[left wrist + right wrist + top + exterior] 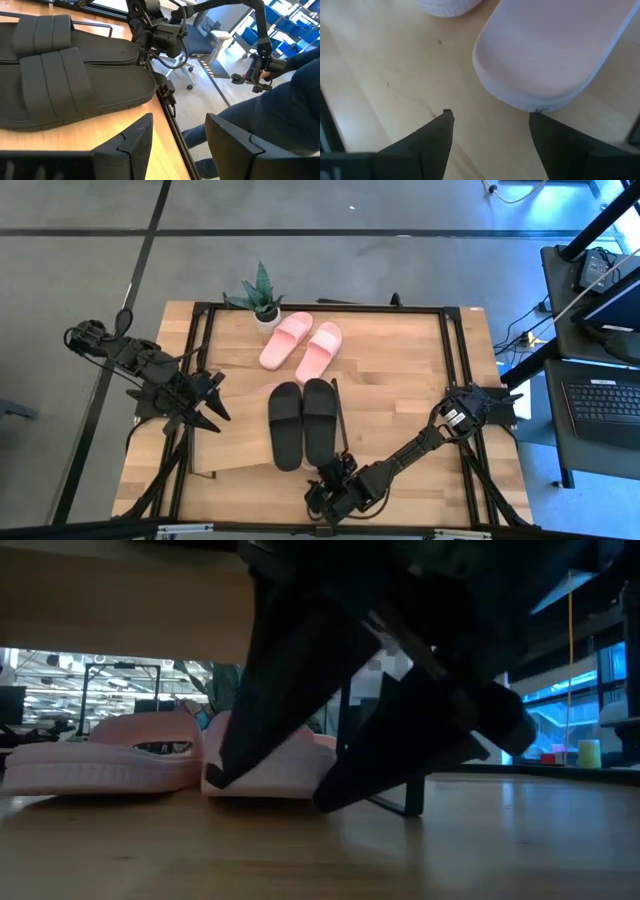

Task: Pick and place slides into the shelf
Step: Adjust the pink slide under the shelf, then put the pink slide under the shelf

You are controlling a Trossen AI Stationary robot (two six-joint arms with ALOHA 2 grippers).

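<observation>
Fingers of the right gripper (490,125) stand spread, with nothing between them; just ahead of the tips lies the rounded end of a pale pink slide (555,55) on light wood. In the high view this gripper (325,495) sits at the table's 6 o'clock edge, just below the black pair (302,420), so the pink slide it faces is apparently on a lower level under the shelf (240,445) top; the overhead picture does not confirm this.

Fingers of the left gripper (177,142) are likewise spread and empty. That gripper (205,405) hovers at 9 o'clock of the black pair, close beside it but not touching.

Black pair: side by side on the shelf top, near the table centre. A pink pair (302,343) lies at 12 o'clock of it, angled, next to a small potted plant (262,298).

The low view shows two pink slides (110,755) on the wood behind a dark arm.
</observation>
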